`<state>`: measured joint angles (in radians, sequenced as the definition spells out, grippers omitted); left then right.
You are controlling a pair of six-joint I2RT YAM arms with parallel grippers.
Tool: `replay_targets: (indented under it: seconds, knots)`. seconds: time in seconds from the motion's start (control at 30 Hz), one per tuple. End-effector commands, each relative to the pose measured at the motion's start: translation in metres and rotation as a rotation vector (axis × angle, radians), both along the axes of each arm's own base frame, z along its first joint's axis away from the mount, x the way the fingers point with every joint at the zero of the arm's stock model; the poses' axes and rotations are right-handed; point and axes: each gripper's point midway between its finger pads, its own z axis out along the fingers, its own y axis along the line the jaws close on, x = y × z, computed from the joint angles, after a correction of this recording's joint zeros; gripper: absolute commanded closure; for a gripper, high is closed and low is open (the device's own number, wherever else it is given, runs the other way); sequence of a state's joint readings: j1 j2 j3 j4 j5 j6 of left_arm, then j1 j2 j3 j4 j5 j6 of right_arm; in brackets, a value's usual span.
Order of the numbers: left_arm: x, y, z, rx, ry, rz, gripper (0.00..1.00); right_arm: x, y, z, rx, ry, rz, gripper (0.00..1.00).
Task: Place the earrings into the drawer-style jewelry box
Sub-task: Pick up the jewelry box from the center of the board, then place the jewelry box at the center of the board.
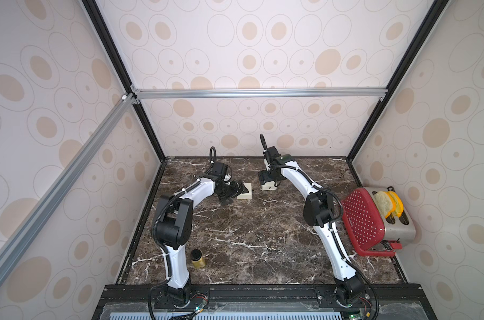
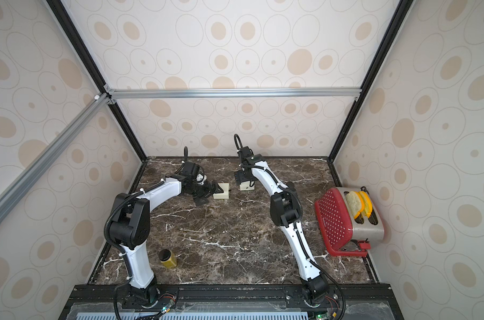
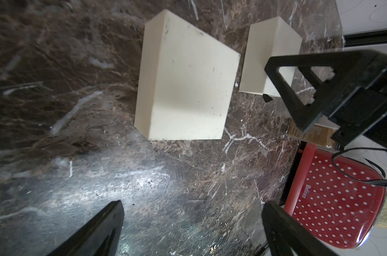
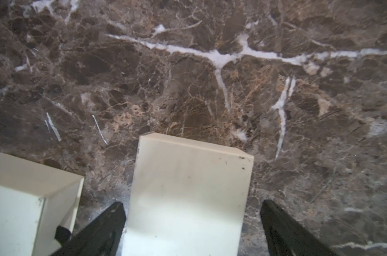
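Right end effector (image 4: 192, 205) wide astride cream box (image 4: 188, 172) edges, open marble (image 4: 188, 77) beyond

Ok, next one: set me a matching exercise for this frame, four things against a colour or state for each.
Things:
1 jar
2 toaster
3 bread slices
4 right gripper

States:
A open, over a cream box
B black lid, yellowish contents
C red side with white dots
D standing in the slots

Pairs: 1-B, 2-C, 3-D, 4-A
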<state>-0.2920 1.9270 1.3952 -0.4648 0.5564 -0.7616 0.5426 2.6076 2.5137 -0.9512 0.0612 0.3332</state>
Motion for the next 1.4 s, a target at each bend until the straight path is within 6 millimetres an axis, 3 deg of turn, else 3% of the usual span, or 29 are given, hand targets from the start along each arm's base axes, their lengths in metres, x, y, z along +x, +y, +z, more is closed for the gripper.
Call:
replay_targets:
  seconds: [0.0, 0.27, 0.6, 0.77, 0.97, 1.07, 1.23, 1.37]
  knots:
    - [-0.002, 0.002, -0.001, 0.010, -0.001, -0.017, 0.01, -0.003, -0.002, -0.015, 0.004, 0.044, -0.009, 0.01]
    - [-0.003, 0.002, -0.003, 0.009, 0.003, -0.014, 0.01, -0.003, -0.003, -0.027, -0.007, 0.056, -0.024, 0.01]
    - [-0.009, 0.005, -0.005, 0.013, 0.010, -0.008, 0.01, -0.011, -0.014, -0.013, -0.041, 0.041, -0.024, 0.11]
    - [-0.012, 0.006, 0.000, 0.011, -0.002, -0.005, 0.01, -0.030, -0.017, -0.001, -0.068, 0.067, 0.015, 0.13]
    - [-0.022, 0.010, 0.005, -0.001, -0.021, 0.013, 0.01, -0.091, -0.019, 0.016, -0.073, 0.042, 0.129, 0.17]
    - [-0.030, 0.012, 0.001, -0.007, -0.022, 0.025, 0.01, -0.132, -0.015, 0.023, -0.067, 0.033, 0.224, 0.18]
    - [-0.050, 0.020, -0.005, -0.004, -0.019, 0.047, 0.01, -0.212, 0.024, 0.011, -0.091, 0.013, 0.476, 0.17]
    - [-0.063, 0.026, -0.013, 0.006, -0.009, 0.062, 0.01, -0.246, 0.065, 0.002, 0.011, -0.008, 0.628, 0.17]
